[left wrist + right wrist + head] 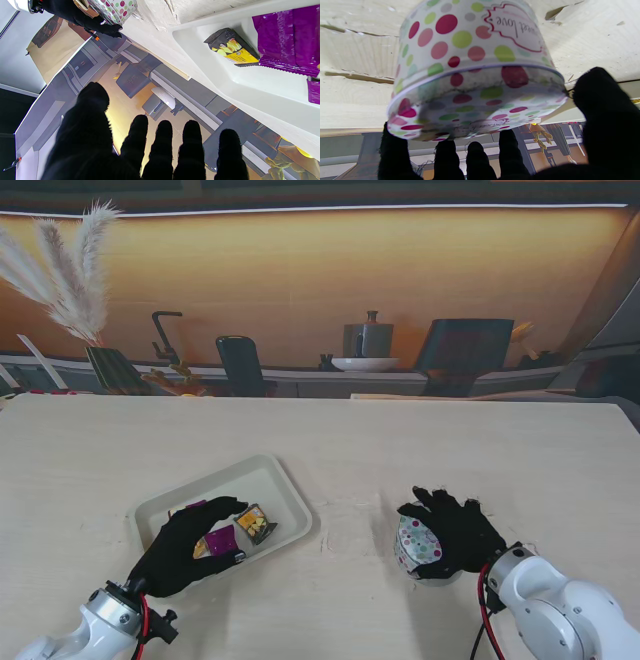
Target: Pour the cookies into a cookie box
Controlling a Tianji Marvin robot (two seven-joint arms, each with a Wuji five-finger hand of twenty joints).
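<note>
Left hand point(190, 545): palm down over white rectangular plastic tray point(283, 483), fingers point(191, 140) spread, gripping nothing.
Tray contents: purple packet point(220, 542), black-yellow packet point(255, 525).
Right hand point(455, 532): fingers wrapped around polka-dot round tin cookie box point(416, 544), on pale wooden counter point(450, 450).

Soft, even light with faint shadows; the black fingers point(607, 120) blur close to both wrist lenses.

Stand cam high, looking down whole table point(420, 440); wrist cams close, inverted; left wrist and stand share tray point(290, 492) point(250, 85).
</note>
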